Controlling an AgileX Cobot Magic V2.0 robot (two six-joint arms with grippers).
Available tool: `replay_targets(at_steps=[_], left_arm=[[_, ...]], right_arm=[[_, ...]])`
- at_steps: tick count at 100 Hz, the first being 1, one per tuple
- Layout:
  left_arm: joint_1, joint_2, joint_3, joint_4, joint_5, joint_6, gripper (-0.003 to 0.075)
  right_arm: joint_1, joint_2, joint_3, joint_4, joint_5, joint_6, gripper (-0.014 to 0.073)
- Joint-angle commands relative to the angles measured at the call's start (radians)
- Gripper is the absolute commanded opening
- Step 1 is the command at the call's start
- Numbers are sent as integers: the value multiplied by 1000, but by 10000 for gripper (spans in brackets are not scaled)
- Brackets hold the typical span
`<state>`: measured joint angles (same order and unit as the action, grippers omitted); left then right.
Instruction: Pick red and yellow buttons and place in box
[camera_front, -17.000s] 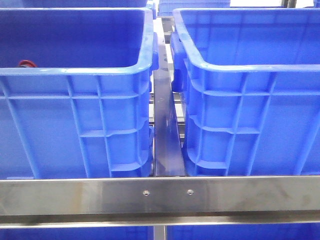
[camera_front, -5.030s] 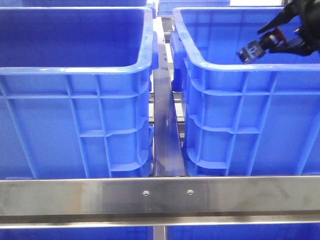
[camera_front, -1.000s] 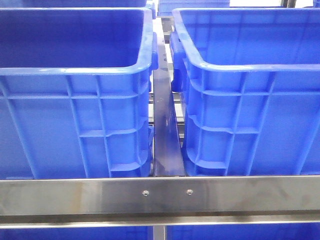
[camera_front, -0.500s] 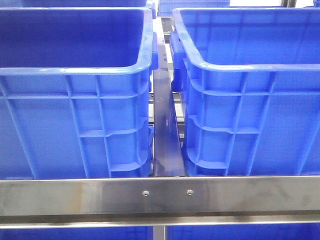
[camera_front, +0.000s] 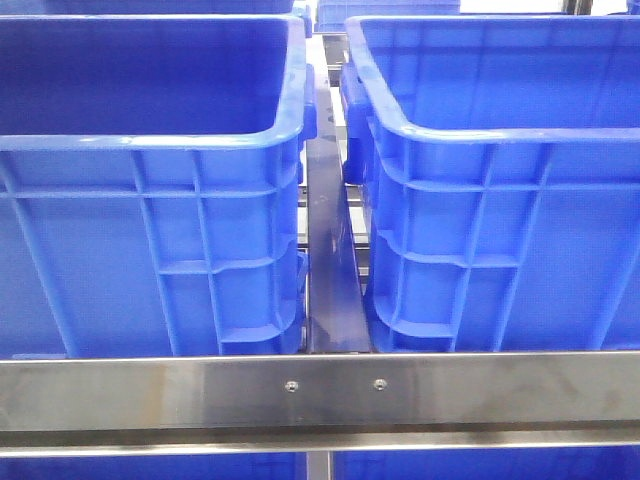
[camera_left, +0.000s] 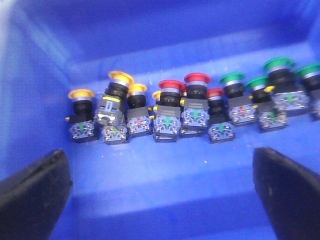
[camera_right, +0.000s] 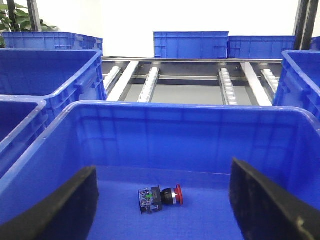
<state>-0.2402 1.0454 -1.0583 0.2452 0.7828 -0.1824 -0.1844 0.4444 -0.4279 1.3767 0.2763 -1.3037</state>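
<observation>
Red button (camera_right: 161, 195) on box (camera_right: 200, 120) floor, between fingers (camera_right: 60, 210), untouched.

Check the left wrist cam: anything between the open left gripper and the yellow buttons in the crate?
Nothing visible. The left gripper is open above bare blue crate floor, and the yellow buttons sit at one end of the row beyond it, with red buttons and green buttons alongside, not in front.

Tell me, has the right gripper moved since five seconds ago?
Yes. In the front view it hung over the right crate near its far right corner; now it is out of that view.
</observation>
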Motion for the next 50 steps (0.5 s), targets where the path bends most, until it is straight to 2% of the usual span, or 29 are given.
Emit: replay_targets(at_steps=[1,12,21,41,50], left_arm=[[9,73,-90,23,-30,-14,671],[59,174,-153,18,-11,-3,671],[104,244,-204,-6,11,62,671],[220,387,-307,-160,62,310,671],[259,438,-342,-175,79,360,671]], right_arm=[[-1,2,-26,19,-19,-11,563],[-1,2,-26,19,-19,-11,563],[-1,2,-26,19,-19,-11,563],[-1,2,-26,19,-20,-11,563],[-1,2,-26,19,-19,-11,563]])
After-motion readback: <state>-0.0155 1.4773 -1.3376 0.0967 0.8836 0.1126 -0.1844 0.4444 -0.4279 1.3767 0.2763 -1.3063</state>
